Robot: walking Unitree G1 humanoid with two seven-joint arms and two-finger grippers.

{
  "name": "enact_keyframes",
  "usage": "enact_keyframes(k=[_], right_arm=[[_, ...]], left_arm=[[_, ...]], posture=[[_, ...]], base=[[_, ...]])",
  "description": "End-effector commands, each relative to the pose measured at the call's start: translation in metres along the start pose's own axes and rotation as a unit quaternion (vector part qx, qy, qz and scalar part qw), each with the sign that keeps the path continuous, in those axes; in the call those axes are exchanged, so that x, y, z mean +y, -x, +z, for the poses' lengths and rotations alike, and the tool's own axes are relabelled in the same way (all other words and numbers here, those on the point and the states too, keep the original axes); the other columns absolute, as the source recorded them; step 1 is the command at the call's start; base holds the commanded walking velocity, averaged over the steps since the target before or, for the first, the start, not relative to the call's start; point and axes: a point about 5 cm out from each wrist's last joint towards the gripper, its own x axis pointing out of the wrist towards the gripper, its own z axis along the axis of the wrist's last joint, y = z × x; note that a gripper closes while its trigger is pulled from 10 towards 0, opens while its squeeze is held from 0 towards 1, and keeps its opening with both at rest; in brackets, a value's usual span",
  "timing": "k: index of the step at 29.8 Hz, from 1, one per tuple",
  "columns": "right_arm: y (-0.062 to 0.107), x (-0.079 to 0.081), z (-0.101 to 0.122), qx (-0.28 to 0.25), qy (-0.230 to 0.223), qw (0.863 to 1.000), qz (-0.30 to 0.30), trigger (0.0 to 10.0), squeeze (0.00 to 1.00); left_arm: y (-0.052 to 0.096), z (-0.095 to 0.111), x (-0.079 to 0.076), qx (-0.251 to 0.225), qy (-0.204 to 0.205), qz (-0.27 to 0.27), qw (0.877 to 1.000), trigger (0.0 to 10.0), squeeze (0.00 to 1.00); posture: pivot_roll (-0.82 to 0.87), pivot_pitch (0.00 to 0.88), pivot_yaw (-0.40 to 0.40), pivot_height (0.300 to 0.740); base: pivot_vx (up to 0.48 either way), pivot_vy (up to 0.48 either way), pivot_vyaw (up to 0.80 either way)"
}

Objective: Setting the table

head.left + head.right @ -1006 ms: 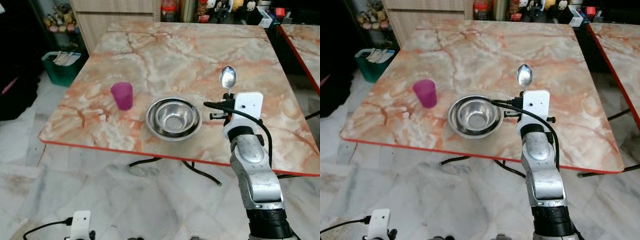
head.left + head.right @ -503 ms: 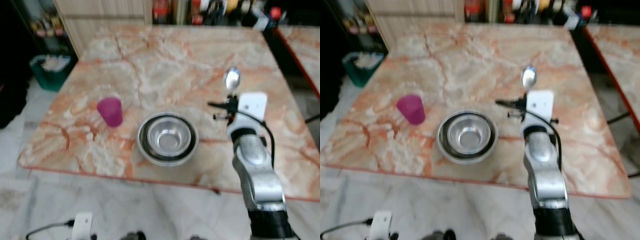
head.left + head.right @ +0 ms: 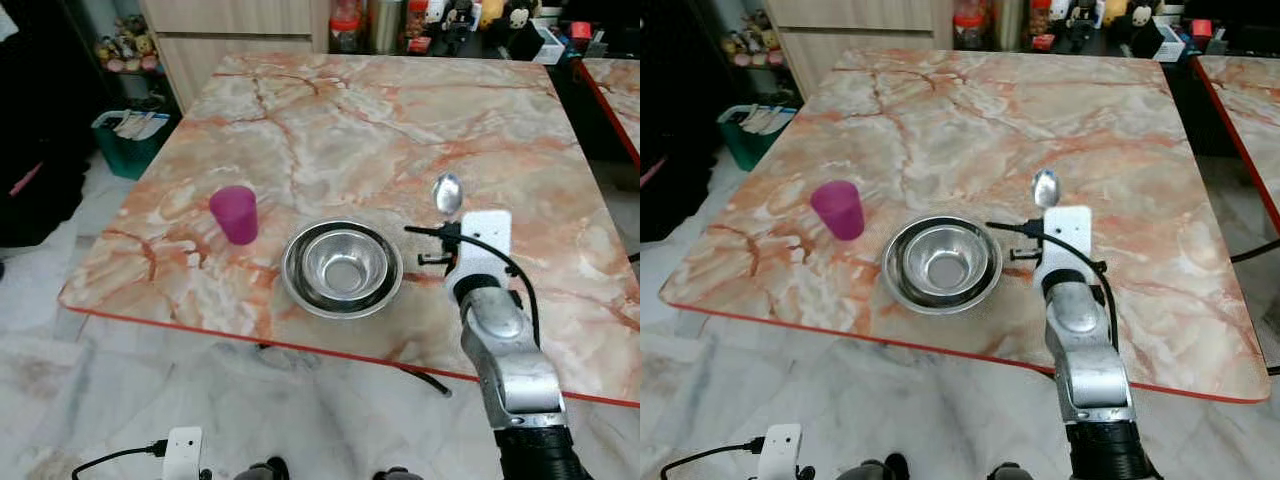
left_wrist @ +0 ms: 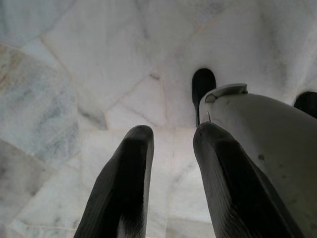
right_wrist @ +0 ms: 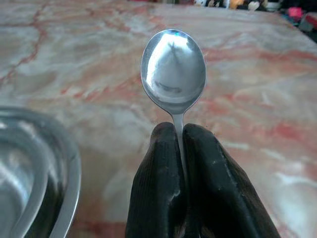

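The right gripper [image 5: 179, 136] pinches the thin handle of a shiny steel spoon [image 5: 173, 74] between its two black fingers [image 5: 158, 173], with the spoon's bowl standing up past the fingertips. In the head views that silver right arm [image 3: 505, 350] reaches over the near edge of the pink-and-white marbled table with a red rim [image 3: 380, 110], and the spoon hangs above the tabletop just at three o'clock of the nested round steel bowls [image 3: 342, 268], close to their rim but apart from it. A small magenta plastic cup [image 3: 236, 214] stands upright at nine o'clock of the bowls, a short way off.

The left gripper [image 4: 171, 144] hangs low by the robot's side over the pale marble floor [image 4: 74, 74], its two black fingers slightly parted with nothing between them.

A green bin of papers [image 3: 130, 135] sits on the floor beyond the table's far left corner, near ten o'clock.
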Motion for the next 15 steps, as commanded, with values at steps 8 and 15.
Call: enact_keyframes(k=[8,15], right_arm=[[0.002,-0.003,-0.028,0.051,-0.014,0.999,-0.003,10.0,0.0],[0.002,-0.005,-0.037,0.062,-0.014,0.998,-0.008,10.0,0.0]], left_arm=[[0.001,-0.007,0.007,0.015,-0.01,0.005,1.0,10.0,0.0],[0.004,-0.01,0.029,0.015,-0.009,0.015,1.0,10.0,0.0]], posture=[[-0.04,0.174,0.037,0.74],[-0.04,0.177,0.035,0.74]], base=[[0.0,0.0,0.0],[0.0,0.0,0.0]])
